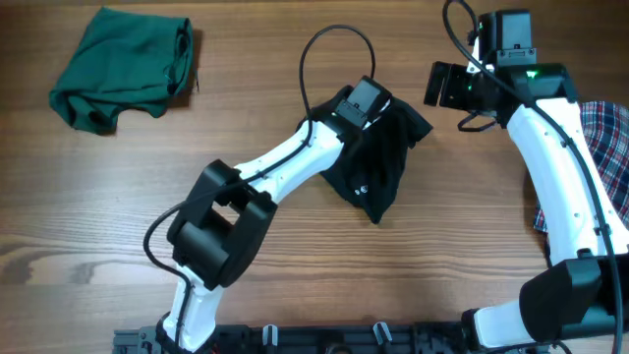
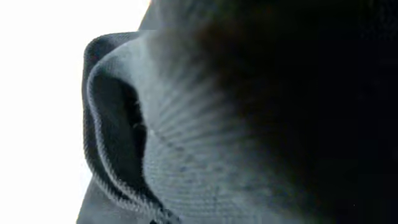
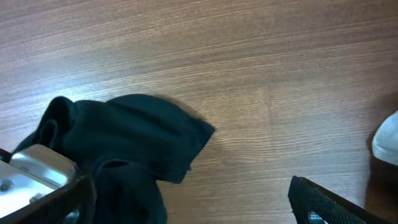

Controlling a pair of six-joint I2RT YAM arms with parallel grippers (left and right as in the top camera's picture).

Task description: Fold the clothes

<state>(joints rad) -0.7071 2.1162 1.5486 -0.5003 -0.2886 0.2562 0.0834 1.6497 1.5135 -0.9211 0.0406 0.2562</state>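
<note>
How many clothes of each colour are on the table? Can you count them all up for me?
green garment: 1
black top: 1
red-white-blue plaid garment: 1
Total: 3

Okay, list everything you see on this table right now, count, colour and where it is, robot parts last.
black fabric garment: one, black, bunched at table centre
dark green fabric garment: one, dark green, crumpled, far left corner
red-white-blue plaid fabric garment: one, plaid, right edge, partly hidden
wooden table: one, brown, beneath everything
left gripper: one, black, shut on the black fabric garment
right gripper: one, black, open and empty, just right of the black fabric garment
</note>
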